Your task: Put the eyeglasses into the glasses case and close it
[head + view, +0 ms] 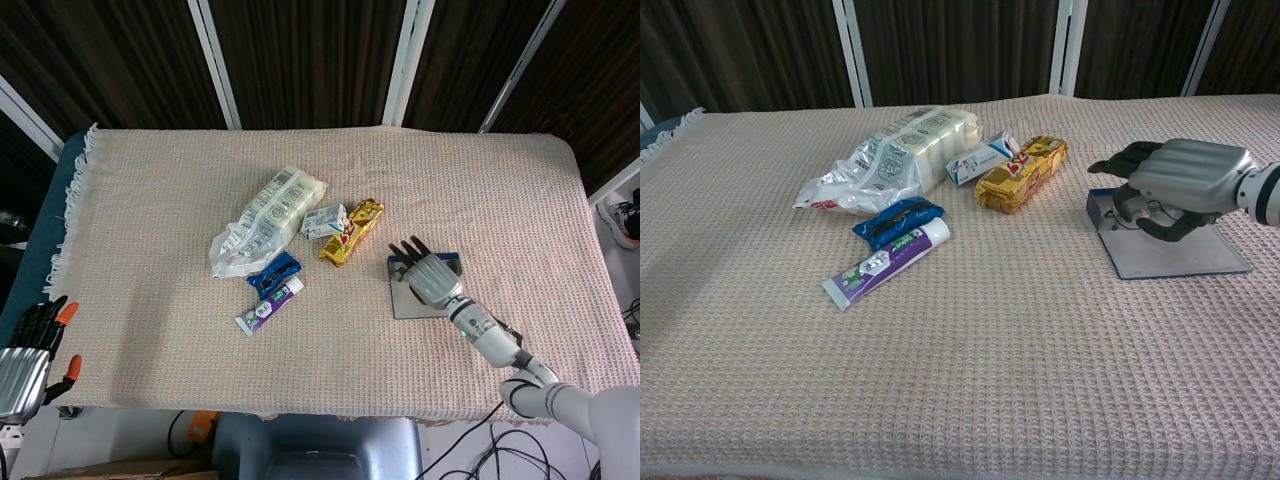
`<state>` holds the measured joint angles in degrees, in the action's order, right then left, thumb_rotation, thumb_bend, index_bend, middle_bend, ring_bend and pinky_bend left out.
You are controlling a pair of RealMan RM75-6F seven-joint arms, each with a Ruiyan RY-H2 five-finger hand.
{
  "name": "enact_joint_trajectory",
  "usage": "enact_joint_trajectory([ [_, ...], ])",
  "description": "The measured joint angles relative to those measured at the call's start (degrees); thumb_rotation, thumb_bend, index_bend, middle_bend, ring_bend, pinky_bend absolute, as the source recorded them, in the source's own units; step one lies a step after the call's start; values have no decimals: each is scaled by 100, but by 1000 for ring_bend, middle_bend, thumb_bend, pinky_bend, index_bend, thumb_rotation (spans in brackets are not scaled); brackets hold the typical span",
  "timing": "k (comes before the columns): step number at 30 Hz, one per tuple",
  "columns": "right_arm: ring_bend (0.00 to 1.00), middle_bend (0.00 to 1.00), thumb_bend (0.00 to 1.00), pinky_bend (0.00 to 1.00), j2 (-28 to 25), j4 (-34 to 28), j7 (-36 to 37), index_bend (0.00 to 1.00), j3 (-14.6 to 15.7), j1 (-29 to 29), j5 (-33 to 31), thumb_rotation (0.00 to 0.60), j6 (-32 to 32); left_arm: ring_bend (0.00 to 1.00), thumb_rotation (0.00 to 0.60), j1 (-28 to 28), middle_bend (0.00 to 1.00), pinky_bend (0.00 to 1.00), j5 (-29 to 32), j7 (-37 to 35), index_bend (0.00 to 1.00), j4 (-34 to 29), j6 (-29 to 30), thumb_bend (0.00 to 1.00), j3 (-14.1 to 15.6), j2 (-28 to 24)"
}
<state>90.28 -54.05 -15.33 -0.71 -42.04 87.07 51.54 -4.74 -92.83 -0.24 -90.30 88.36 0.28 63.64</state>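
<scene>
Right hand, fingers curled around eyeglasses, is down at the open glasses case's far edge.

glasses case: grey-blue, open, flat on table's right side | eyeglasses: at case's far end, mostly hidden

A woven beige cloth covers the counter. On it lie a crinkled clear bag, a small white carton, a gold snack packet, a blue wrapper and a purple tube, clustered together.
</scene>
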Motion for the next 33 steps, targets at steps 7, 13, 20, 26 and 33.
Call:
enact_joint_trajectory([
  [7, 0, 0, 690, 0, 34, 84, 209, 535, -99, 8, -40, 600, 153, 0, 600, -1, 0, 74, 19, 1, 0, -1, -1, 448, -12, 1],
  [13, 0, 0, 652, 0, -137, -47, 551, 503, -79, 142, 49, 600, 490, 0, 600, 14, 0, 74, -15, 12, 0, -10, 32, 448, 4, -1],
  [20, 0, 0, 268, 0, -416, -444, 989, 479, 95, 608, 313, 600, 1410, 0, 600, 30, 0, 75, -18, -34, 0, -9, 53, 448, 7, -15],
  [26, 0, 0, 251, 0, -568, -784, 1228, 510, 414, 1173, 445, 600, 1800, 0, 600, 18, 0, 75, -50, -49, 0, -14, 40, 448, 18, -21],
  [33, 0, 0, 237, 0, -309, -539, 1193, 533, 398, 1206, 394, 600, 1584, 0, 600, 26, 0, 74, -73, -94, 0, 0, 63, 447, 27, -31],
])
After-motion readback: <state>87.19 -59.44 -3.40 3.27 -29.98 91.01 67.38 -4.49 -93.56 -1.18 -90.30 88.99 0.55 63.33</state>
